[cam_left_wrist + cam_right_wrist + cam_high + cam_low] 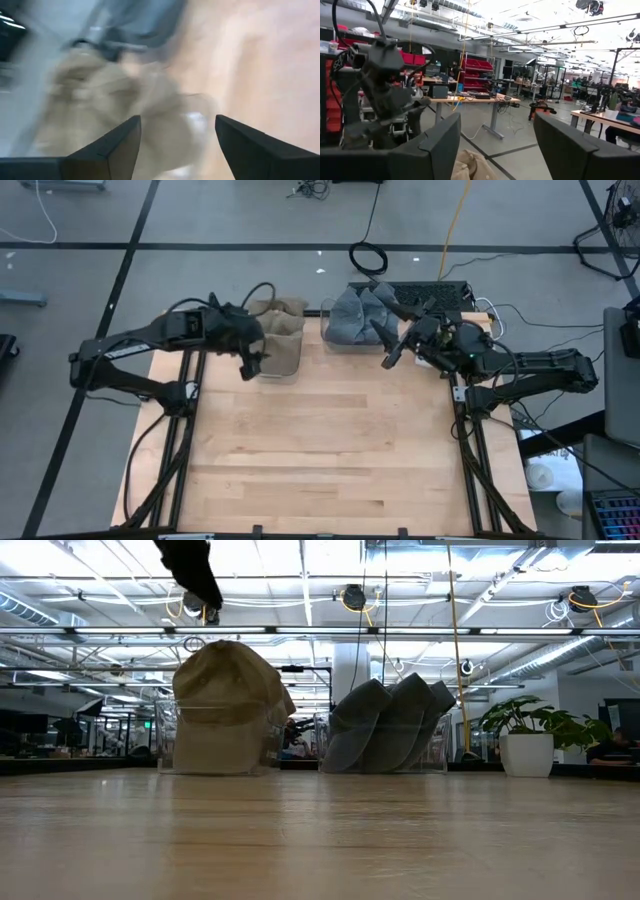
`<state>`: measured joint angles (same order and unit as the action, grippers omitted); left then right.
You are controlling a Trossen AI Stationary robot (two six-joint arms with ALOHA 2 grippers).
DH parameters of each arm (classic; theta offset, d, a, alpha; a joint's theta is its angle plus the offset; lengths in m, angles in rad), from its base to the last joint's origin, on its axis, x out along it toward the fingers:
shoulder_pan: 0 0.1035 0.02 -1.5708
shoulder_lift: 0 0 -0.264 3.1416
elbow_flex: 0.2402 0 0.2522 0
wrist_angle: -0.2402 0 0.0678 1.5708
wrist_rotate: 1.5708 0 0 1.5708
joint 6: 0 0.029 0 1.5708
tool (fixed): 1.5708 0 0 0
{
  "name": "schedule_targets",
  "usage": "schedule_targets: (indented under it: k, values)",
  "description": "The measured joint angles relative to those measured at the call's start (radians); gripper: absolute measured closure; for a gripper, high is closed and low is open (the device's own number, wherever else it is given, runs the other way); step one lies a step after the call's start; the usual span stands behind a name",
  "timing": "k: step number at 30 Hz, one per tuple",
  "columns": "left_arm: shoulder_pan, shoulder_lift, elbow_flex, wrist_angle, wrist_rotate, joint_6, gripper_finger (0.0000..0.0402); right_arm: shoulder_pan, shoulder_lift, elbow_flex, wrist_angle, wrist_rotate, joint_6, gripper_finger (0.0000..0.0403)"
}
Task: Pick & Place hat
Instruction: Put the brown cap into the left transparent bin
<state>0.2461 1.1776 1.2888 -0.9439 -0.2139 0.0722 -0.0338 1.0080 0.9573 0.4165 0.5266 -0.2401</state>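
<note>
Tan hats (280, 330) stand stacked in a clear bin (284, 370) at the table's far edge, left of centre; they show in the low view (225, 700) too. Grey hats (358, 315) fill a second clear bin beside them (388, 725). My left gripper (250, 365) hangs open just above the tan hats' left side, with a tan hat (100, 100) blurred beyond its fingers (177, 137) and nothing between them. In the low view the left gripper (195, 575) is clear above the stack. My right gripper (388, 348) stays open and raised, right of the grey hats, tilted a little upward (495, 145).
The wooden tabletop (330, 450) stretches bare from the bins to the near edge. A dark keyboard (440, 290) and cables lie behind the grey hats. The right wrist view shows the left arm (375, 95) across from it and the room's benches beyond.
</note>
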Motion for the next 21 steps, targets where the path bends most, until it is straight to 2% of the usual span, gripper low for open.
schedule_targets:
  k: [3,5,15,21]
  values:
    - [-0.001,-0.029,-0.012,0.002,0.143,-0.106,0.0137,0.000,0.000,0.000,-0.015,0.000,0.000,0.0165]
    - [-0.006,-0.049,-0.050,0.012,0.170,-0.120,0.0142,0.000,0.000,0.000,-0.018,-0.001,0.000,0.0165]
    - [-0.005,-0.102,-0.303,0.194,0.150,-0.120,0.0180,0.002,0.000,0.000,-0.018,-0.003,0.027,0.0165]
    - [0.025,-0.091,-0.364,0.293,0.004,-0.004,0.0182,0.002,0.000,0.000,-0.018,-0.003,0.027,0.0165]
